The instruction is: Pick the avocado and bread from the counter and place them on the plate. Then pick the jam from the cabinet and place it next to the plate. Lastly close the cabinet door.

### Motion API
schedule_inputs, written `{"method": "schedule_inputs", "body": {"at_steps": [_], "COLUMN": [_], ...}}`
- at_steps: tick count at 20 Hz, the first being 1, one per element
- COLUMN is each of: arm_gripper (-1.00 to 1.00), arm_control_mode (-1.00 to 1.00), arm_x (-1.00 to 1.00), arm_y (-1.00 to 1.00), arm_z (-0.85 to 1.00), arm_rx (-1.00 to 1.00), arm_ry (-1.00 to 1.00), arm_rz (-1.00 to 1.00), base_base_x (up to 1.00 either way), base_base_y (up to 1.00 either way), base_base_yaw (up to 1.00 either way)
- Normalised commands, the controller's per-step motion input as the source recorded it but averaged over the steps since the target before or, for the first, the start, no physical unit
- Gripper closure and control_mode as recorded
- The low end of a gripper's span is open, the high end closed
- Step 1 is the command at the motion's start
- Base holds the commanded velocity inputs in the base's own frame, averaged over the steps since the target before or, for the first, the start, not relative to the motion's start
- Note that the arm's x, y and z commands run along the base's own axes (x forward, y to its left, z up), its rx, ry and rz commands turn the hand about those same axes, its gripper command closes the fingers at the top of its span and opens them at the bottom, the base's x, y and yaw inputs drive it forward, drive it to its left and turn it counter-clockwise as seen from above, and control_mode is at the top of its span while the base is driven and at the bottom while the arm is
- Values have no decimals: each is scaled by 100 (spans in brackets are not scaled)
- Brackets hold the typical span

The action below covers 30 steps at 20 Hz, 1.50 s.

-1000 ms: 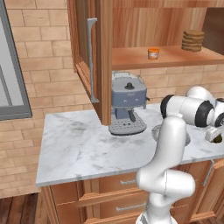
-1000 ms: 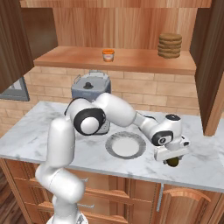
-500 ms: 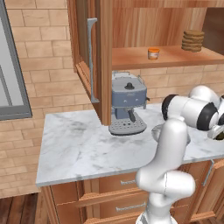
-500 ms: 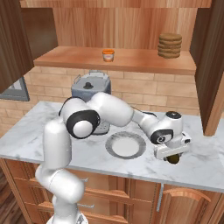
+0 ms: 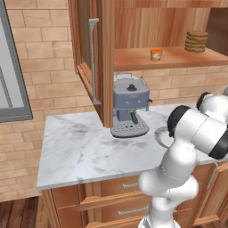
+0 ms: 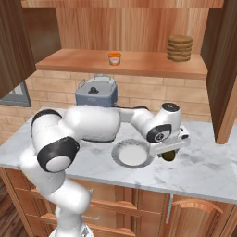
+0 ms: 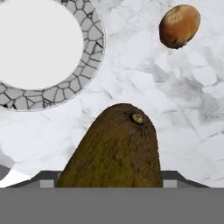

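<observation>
My gripper [image 6: 169, 152] is shut on the avocado [image 7: 114, 151], a dark brown-green fruit that bulges up between the fingers in the hand view. In the right base view the avocado [image 6: 169, 156] hangs under the hand, just off the right rim of the plate [image 6: 116, 150]. The plate's crackled grey rim [image 7: 92, 47] curves through the upper left of the hand view. The bread [image 7: 179, 25], a small brown roll, lies on the marble beyond the avocado. The jam [image 6: 114, 58], an orange jar, stands on the cabinet shelf. The cabinet door [image 5: 89, 53] stands open.
A grey coffee machine [image 6: 96, 94] stands at the back of the counter behind the plate. A stack of brown discs [image 6: 179, 47] sits on the shelf to the right of the jam. Another open door [image 6: 226, 69] hangs at the right.
The gripper has closed on the avocado and carried it left and slightly up, toward the plate. The arm's elbow has swung with it.
</observation>
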Motion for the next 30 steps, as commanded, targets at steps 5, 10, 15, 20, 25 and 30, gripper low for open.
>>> {"method": "schedule_inputs", "body": {"at_steps": [5,10,15,20,25,30], "arm_gripper": [100,100,100,100,100,100], "arm_control_mode": [-100,-100,-100,-100,-100,-100], "arm_x": [0,0,40,66,47,7], "arm_y": [100,91,45,14,0,0], "arm_z": [28,0,0,-6,-28,-38], "arm_rx": [0,1,6,6,0,0], "arm_ry": [0,5,13,10,2,0], "arm_rz": [0,0,4,3,2,1], "base_base_x": [0,0,0,0,0,0], "base_base_y": [0,0,0,0,0,0], "base_base_yaw": [0,0,0,0,0,0]}}
